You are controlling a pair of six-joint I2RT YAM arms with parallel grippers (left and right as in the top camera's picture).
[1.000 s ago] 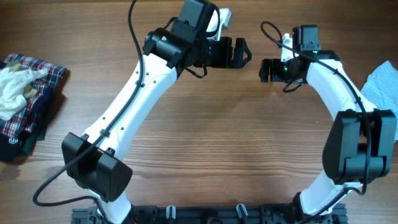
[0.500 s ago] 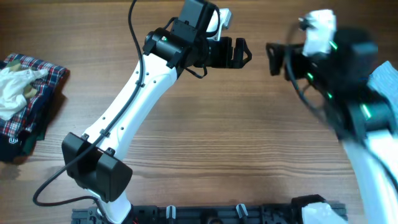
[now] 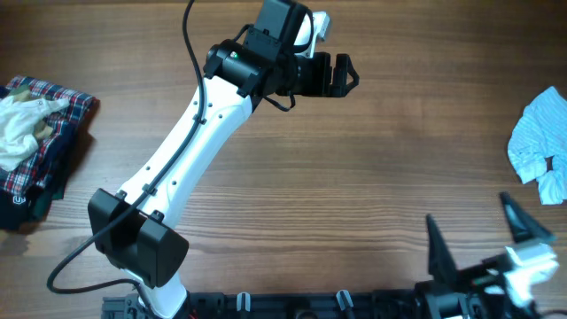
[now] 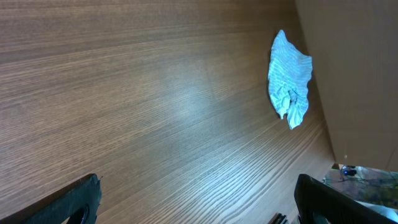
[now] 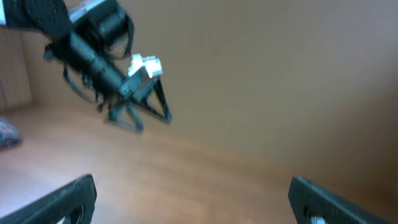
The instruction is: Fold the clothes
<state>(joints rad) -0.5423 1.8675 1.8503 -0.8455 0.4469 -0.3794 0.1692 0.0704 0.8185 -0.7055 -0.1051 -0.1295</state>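
Wooden table (image 3: 372, 177) carries a crumpled pale blue garment (image 3: 540, 146), not yet folded. Near this garment the right gripper (image 3: 468, 213) stands wide and empty, probably ready to grasp it. Well apart from it, the left gripper (image 3: 345, 75) hangs, also wide.

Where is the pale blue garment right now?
Overhead, the blue garment lies crumpled at the right edge of the table, untouched, with the open right gripper nearest.
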